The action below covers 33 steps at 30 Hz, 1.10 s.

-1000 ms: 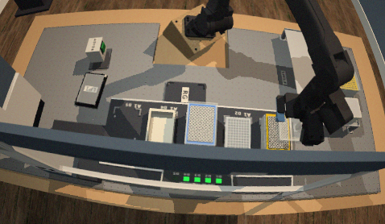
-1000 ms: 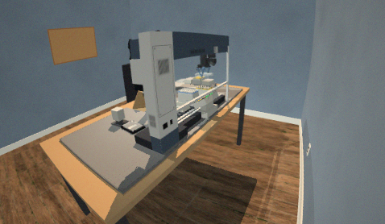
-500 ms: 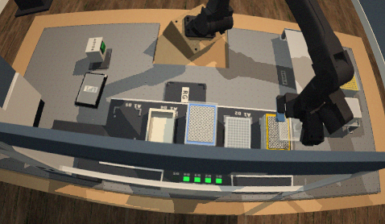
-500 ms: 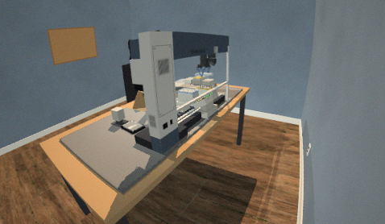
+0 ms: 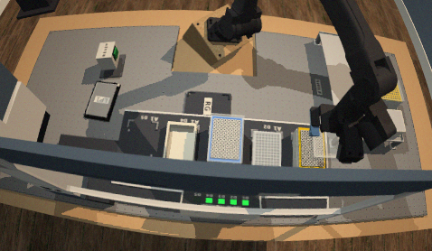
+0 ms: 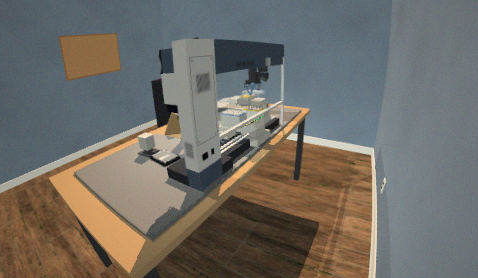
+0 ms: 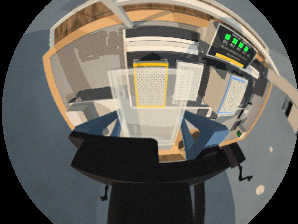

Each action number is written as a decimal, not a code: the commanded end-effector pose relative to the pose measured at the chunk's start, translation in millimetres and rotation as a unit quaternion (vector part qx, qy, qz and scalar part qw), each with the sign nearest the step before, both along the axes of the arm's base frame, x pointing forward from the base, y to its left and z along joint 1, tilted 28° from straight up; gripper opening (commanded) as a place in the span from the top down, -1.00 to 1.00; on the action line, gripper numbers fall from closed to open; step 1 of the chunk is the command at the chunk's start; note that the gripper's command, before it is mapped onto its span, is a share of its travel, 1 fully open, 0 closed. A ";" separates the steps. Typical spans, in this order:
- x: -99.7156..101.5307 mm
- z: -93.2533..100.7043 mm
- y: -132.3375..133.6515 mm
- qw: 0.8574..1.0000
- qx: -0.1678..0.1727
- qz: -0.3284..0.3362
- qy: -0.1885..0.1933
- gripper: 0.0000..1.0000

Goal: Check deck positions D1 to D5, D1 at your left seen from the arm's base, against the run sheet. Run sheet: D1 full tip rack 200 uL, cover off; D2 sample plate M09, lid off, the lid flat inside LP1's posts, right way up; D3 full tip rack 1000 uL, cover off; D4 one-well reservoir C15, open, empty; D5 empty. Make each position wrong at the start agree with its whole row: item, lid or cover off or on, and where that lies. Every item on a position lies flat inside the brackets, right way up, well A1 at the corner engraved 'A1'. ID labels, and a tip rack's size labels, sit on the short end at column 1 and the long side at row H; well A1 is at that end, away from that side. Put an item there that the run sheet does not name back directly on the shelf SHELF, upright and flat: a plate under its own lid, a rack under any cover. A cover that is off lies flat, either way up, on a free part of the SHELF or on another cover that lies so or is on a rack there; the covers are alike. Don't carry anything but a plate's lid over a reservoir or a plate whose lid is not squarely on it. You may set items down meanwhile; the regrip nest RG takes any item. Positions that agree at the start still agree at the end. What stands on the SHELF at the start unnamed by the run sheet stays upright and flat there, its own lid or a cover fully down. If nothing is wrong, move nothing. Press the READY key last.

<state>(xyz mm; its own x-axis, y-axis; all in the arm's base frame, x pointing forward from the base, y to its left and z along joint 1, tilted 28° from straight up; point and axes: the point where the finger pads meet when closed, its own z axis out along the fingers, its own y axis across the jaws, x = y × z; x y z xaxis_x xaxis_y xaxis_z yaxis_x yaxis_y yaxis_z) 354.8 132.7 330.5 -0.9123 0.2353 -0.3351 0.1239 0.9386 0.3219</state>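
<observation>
One clear rack cover (image 5: 326, 145) is pinched between the gripper (image 5: 327, 135) fingers, just above the yellow 200 uL tip rack (image 5: 309, 149). Keep it level and carry it toward the shelf (image 5: 329, 59), away from the open sample plate (image 5: 267, 147).

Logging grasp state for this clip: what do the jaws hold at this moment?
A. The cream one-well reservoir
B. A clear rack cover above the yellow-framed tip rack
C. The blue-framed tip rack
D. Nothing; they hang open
B. The wrist view shows a translucent cover clamped in the gripper above the yellow-framed tip rack; the reservoir and the blue-framed rack sit untouched on the deck.
</observation>
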 end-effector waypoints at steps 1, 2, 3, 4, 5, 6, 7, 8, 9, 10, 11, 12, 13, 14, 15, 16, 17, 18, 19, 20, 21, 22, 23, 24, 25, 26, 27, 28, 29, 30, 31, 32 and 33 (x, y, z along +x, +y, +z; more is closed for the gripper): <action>3.8 39.6 -3.1 0.999 0.010 -0.001 -0.035 1.00; 3.8 39.6 -3.1 0.999 0.010 -0.001 -0.035 1.00; 3.8 39.6 -3.1 0.999 0.010 -0.001 -0.035 1.00; 3.8 39.6 -3.1 0.999 0.010 -0.001 -0.035 1.00; 3.8 39.6 -3.1 0.999 0.010 -0.001 -0.035 1.00; 3.8 39.6 -3.1 0.999 0.010 -0.001 -0.035 1.00; 3.8 39.6 -3.1 0.999 0.010 -0.001 -0.035 1.00; 3.8 39.6 -3.1 0.999 0.010 -0.001 -0.035 1.00; 3.8 39.6 -3.1 0.999 0.010 -0.001 -0.035 1.00; 3.8 39.6 -3.1 0.999 0.010 -0.001 -0.035 1.00; 3.8 39.6 -3.1 0.999 0.010 -0.001 -0.035 1.00; 3.8 39.6 -3.1 0.999 0.010 -0.001 -0.035 1.00; 3.8 39.6 -3.1 0.999 0.010 -0.001 -0.035 1.00; -13.3 13.5 1.5 1.000 0.006 0.000 -0.012 1.00; -17.6 11.5 2.2 1.000 0.005 0.000 -0.012 1.00; -22.1 9.6 3.2 1.000 0.005 0.000 -0.012 1.00; -22.1 9.6 3.2 1.000 0.005 0.000 -0.012 1.00; -22.1 9.6 3.2 1.000 0.005 0.000 -0.012 1.00; -25.9 8.2 4.5 1.000 0.006 0.000 -0.013 1.00; -29.5 6.7 5.9 1.000 0.007 0.000 -0.015 1.00; -33.3 5.3 7.2 1.000 0.007 0.000 -0.016 1.00; -37.2 3.7 8.5 1.000 0.008 0.000 -0.018 1.00; -41.1 2.2 9.7 1.000 0.009 0.000 -0.019 1.00; -45.2 0.5 10.9 1.000 0.009 0.000 -0.019 1.00; -49.4 -1.2 12.1 1.000 0.010 0.000 -0.020 1.00; -53.7 -2.9 13.3 1.000 0.010 0.000 -0.020 1.00; -58.0 -4.7 14.4 1.000 0.010 0.000 -0.020 1.00; -62.5 -6.5 15.5 1.000 0.011 0.000 -0.020 1.00; -67.1 -8.5 16.7 1.000 0.011 0.000 -0.020 1.00; -71.7 -10.4 17.7 1.000 0.011 0.000 -0.019 1.00; -76.5 -12.4 18.6 1.000 0.011 0.000 -0.018 1.00; -81.3 -14.5 19.5 1.000 0.010 0.000 -0.017 1.00; -86.2 -16.7 20.4 1.000 0.010 0.000 -0.016 1.00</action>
<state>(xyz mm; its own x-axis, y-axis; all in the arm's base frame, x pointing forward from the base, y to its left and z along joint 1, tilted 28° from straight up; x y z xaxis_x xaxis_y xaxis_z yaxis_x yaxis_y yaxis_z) 279.0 148.6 298.3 -0.9209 0.2085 -0.3292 0.1046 0.9461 0.3065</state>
